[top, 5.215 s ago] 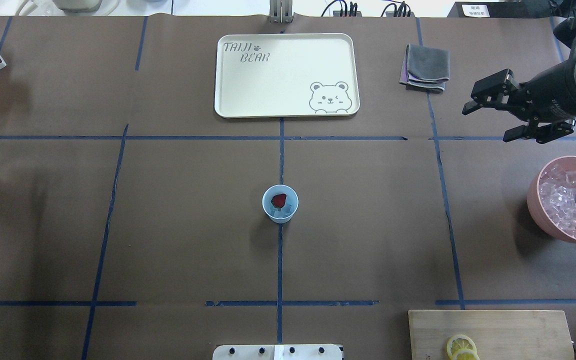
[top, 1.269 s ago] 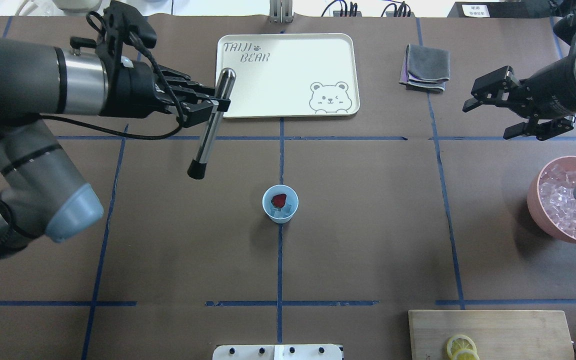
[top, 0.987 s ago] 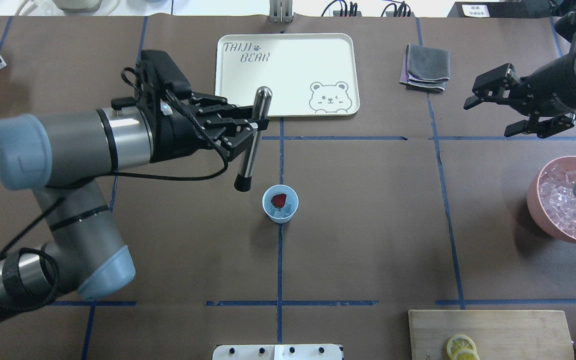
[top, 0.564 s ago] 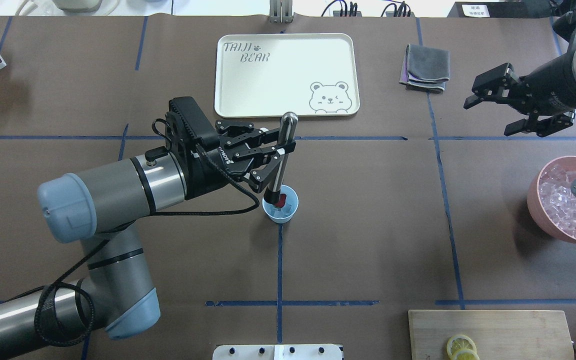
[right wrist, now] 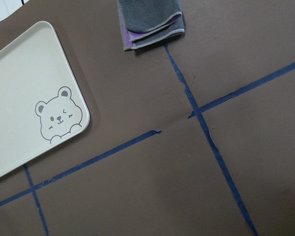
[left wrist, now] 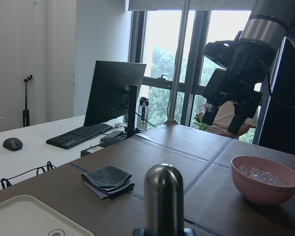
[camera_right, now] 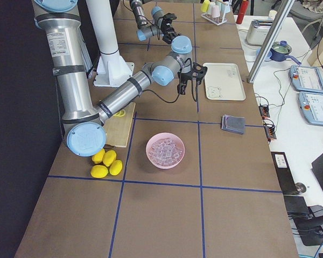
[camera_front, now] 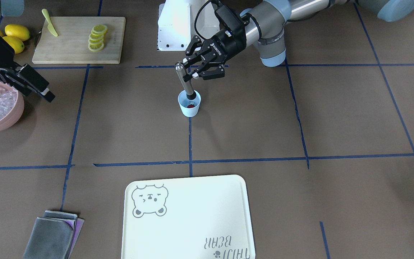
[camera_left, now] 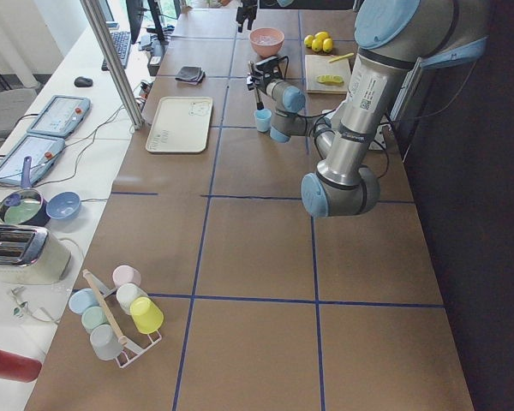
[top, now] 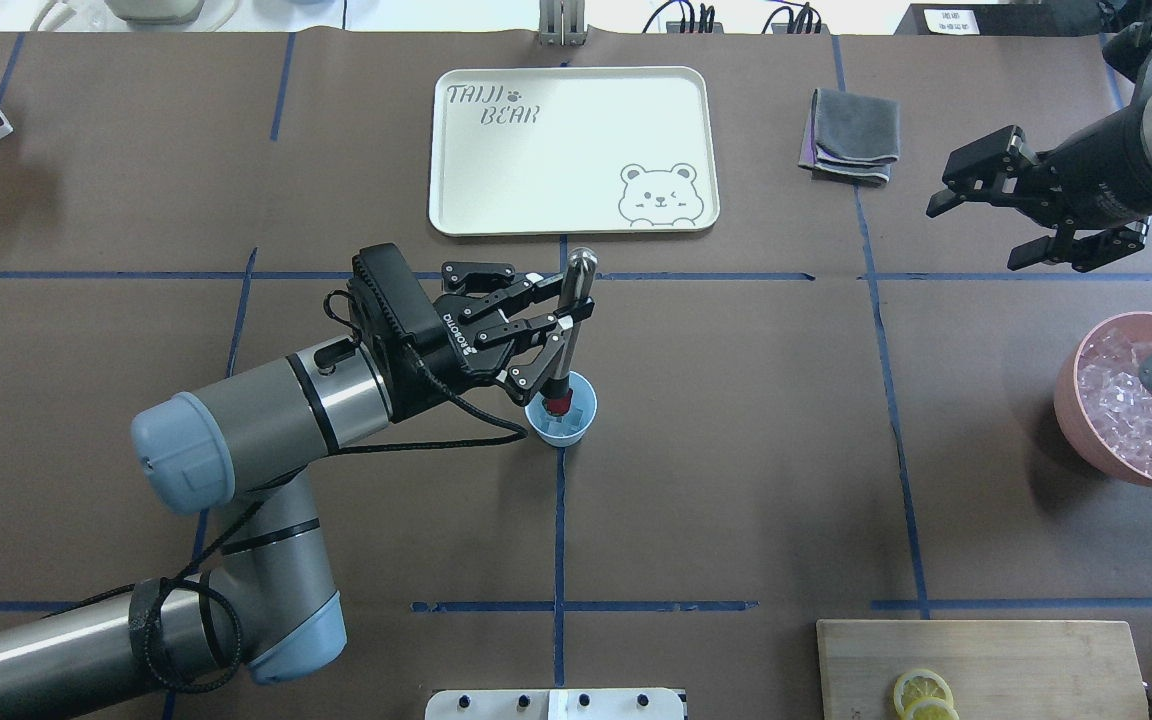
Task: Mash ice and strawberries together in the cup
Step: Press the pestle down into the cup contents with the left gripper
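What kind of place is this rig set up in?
Likely a robotics lab staged for drink prep, not a kitchen: brown-papered table gridded with blue tape, a monitor and keyboard on the desk alongside, and the left end effector holding a metal muddler above the cup.

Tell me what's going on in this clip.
The left claw grips a silver metal muddler with a black tip, its end above the small pale-blue plastic cup, over the dark-red strawberry piece. The right claw hangs open and empty near the pink bowl of clear ice cubes.
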You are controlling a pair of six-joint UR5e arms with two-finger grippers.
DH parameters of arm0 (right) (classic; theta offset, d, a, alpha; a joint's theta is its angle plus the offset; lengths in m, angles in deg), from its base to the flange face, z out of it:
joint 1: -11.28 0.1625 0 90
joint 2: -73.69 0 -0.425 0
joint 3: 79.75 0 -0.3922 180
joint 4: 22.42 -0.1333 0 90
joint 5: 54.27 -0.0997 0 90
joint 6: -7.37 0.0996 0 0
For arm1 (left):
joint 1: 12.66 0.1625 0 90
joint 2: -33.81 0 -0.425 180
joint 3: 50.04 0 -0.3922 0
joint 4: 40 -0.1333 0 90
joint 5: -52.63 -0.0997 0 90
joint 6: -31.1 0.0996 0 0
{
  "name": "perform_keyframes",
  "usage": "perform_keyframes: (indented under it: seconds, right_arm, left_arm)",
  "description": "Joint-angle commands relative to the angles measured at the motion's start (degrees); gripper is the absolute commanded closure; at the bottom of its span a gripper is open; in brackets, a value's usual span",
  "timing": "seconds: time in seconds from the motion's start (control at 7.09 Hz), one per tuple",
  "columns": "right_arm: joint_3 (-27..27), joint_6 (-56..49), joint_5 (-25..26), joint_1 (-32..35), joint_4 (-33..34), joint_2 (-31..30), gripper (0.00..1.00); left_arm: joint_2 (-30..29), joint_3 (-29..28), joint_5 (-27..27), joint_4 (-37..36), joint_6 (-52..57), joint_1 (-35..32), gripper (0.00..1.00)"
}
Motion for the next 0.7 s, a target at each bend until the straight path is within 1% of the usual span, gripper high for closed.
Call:
perform_keyframes:
  seconds: [0.0,0.56]
  right_arm:
    - [0.0,0.0,0.0,0.0,0.0,0.0,0.00]
    - [-0.1,0.0,-0.1,0.0,0.0,-0.1,0.00]
  left_arm:
    - [0.0,-0.2,-0.2,0.2,0.3,1.2,1.00]
    - [-0.1,-2.3,-0.2,0.3,0.6,1.4,1.00]
